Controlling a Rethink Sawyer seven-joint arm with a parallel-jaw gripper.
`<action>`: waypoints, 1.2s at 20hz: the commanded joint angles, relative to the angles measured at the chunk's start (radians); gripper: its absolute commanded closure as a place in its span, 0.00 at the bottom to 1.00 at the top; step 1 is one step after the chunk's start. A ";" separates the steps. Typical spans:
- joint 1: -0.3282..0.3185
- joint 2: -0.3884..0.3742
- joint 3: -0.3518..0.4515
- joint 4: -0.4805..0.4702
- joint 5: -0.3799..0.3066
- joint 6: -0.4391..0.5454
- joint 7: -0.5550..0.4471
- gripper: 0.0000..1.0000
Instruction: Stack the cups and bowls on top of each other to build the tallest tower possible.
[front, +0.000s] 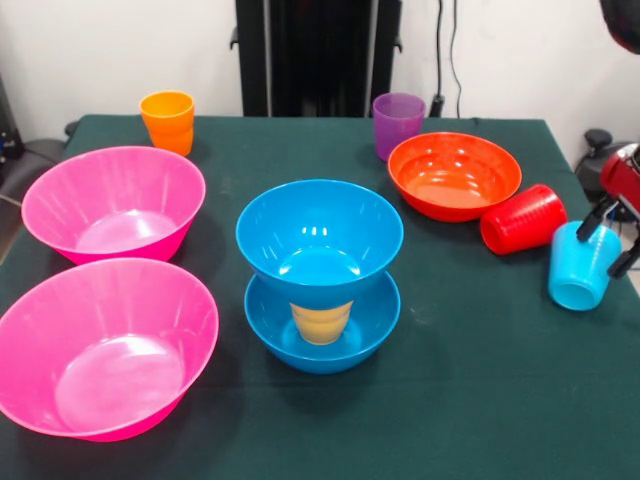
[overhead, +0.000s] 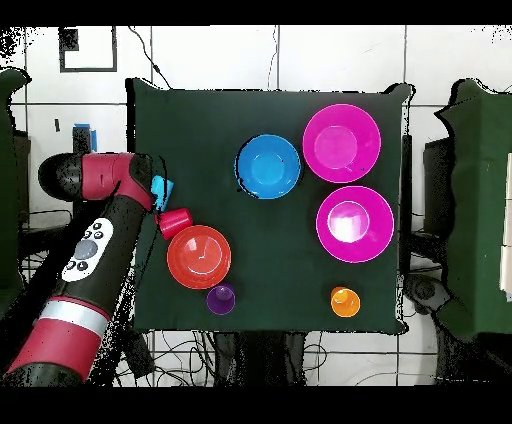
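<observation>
The tabletop (front: 470, 400) is covered in dark green cloth and carries all the items. The red and black arm (overhead: 95, 235) lies along the left side of the overhead view, with its head over the tabletop's left edge.

Two large pink bowls stand upright at the left of the front view: the near pink bowl (front: 105, 350) at the near-left corner, tilted slightly, and the far pink bowl (front: 112, 203) just behind it. They are close together; whether they touch cannot be told.

The tower (front: 320, 275) stands at the centre of the tabletop. It consists of a lower blue bowl (front: 322, 345), a yellow cup (front: 321, 322) standing in that bowl, and an upper blue bowl (front: 320, 240) resting on the cup.

The orange-red bowl (front: 455, 175) stands upright to the far right of the tower. A red cup (front: 523, 219) lies on its side just beside that bowl's right rim.

The pincer (front: 612, 240) is at the right edge of the front view. Its black fingers (front: 598, 217) are clamped on the light blue cup (front: 581, 266), which is tilted with its open end toward the near side.

The purple cup (front: 398, 124) stands upright behind the orange-red bowl. The orange cup (front: 168, 121) stands upright at the far left, behind the far pink bowl.
</observation>
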 joint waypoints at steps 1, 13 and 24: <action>-0.024 0.044 0.205 0.069 0.006 0.070 0.080 0.00; -0.012 0.064 0.171 0.018 -0.032 0.097 0.097 0.00; 0.022 0.105 0.026 -0.078 -0.111 0.196 0.117 0.00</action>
